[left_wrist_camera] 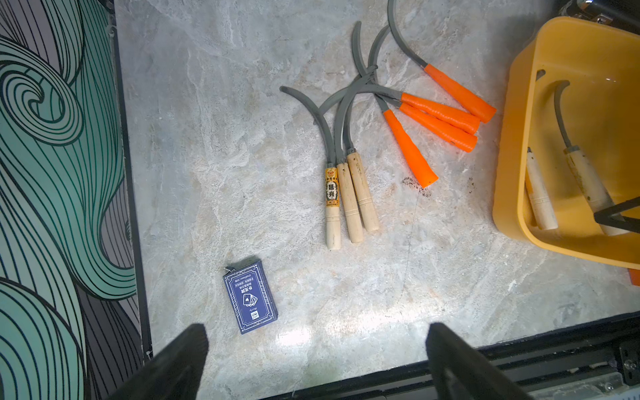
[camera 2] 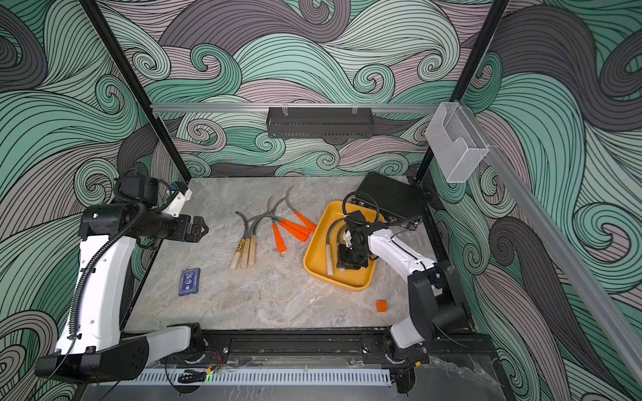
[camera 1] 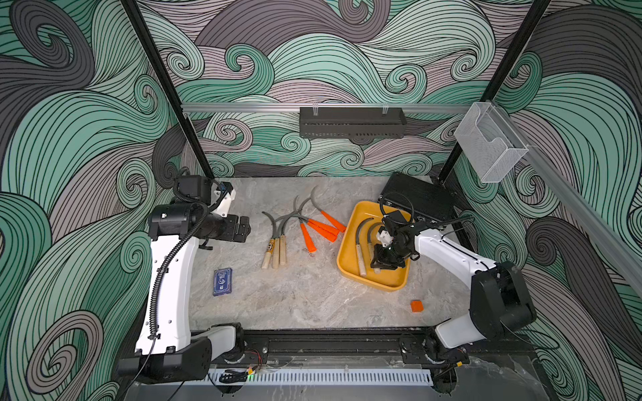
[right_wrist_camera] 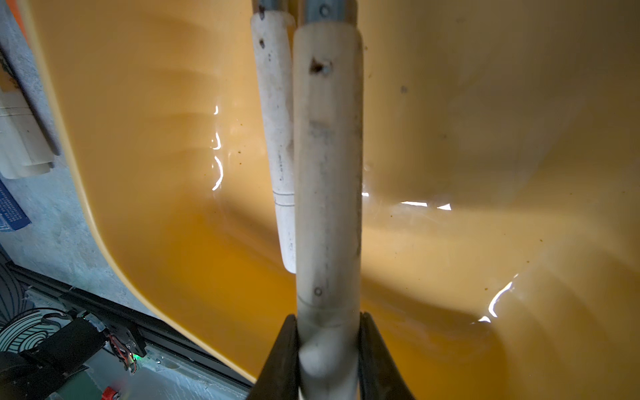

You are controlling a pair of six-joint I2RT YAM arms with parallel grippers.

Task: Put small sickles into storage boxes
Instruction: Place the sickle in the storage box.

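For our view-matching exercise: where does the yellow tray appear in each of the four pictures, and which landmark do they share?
Both top views: tray right of centre, beside the orange-handled sickles.
Left wrist: tray cut off at the frame edge, past the orange-handled sickles.
Right wrist: tray fills most of the frame.
Shared landmark: the loose sickle with a pale handle, lying inside the tray.

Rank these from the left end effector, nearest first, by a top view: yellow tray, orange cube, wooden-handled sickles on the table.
1. Wooden-handled sickles, beside the left end effector.
2. Yellow tray, mid-table, on the right.
3. Orange cube, front right.
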